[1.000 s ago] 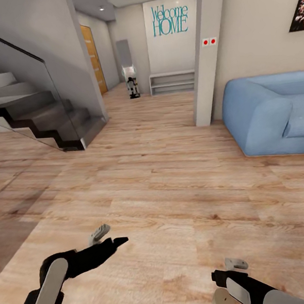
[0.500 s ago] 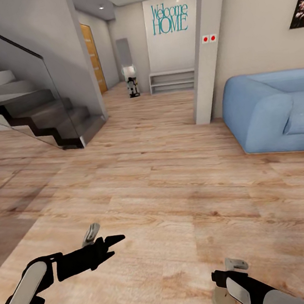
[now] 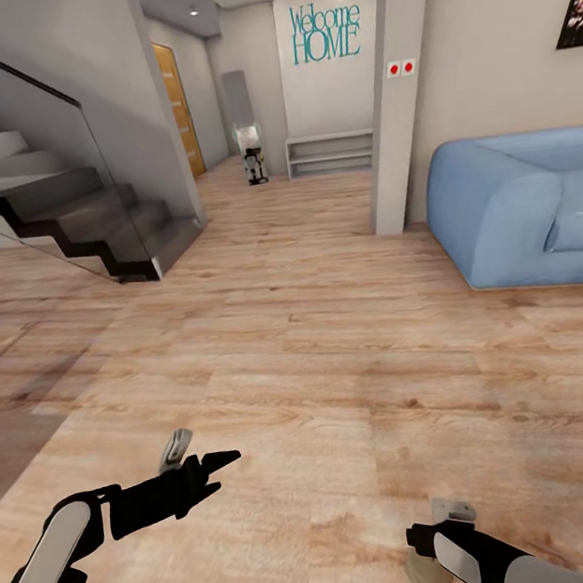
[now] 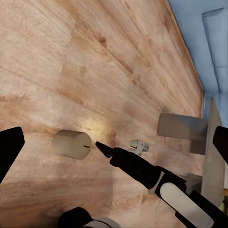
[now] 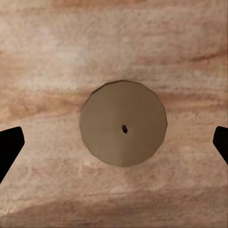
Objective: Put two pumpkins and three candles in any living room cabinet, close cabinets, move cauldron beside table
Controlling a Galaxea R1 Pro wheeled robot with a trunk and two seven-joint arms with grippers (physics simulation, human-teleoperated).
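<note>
**Candle on the floor, right gripper above it**

Right, the candle (image 5: pixel 123 123) stood upright on the plank floor (image 3: pixel 338 350), squarely beneath my right gripper (image 5: pixel 114 142), jaws spread wide. I judged it light, stiff, slightly waxy-slick: best pinched across its round sides. My left gripper (image 4: pixel 114 147) hung empty, fingers apart.

wood-plank floor (image 3: pixel 338 350) | blue sofa (image 3: pixel 532 206) | glass-railed stairs (image 3: pixel 43 208) | off-white wall (image 3: pixel 486 35)

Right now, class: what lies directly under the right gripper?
A beige candle lies under the right gripper, its wick end facing it, between wide-open fingers. Wood-plank floor surrounds it; the floor beneath the candle is covered.
</note>
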